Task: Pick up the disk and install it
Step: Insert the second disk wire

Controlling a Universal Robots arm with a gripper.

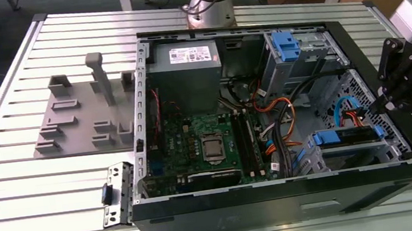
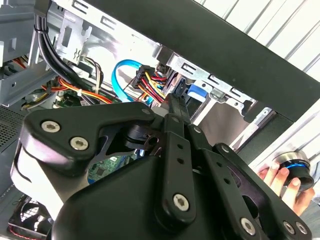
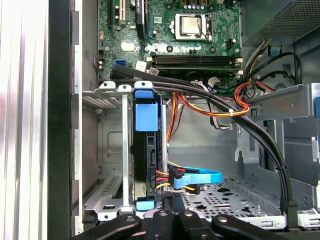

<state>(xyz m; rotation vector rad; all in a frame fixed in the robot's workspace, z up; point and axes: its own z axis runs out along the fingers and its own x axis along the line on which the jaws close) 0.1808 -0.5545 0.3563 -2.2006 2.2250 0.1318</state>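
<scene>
- The disk (image 3: 147, 155), edged in bright blue plastic, sits on edge in a grey sheet-metal drive cage (image 3: 112, 150) inside the open black computer case (image 1: 292, 204), coloured cables plugged into its end.
- The black, bolted tool (image 1: 386, 103) hovers at the case's rim just beside the disk; its fingers are together.
- The case lies on a ribbed aluminium counter (image 1: 29, 186).
- A hand (image 2: 282, 180) grips a round knob.
</scene>
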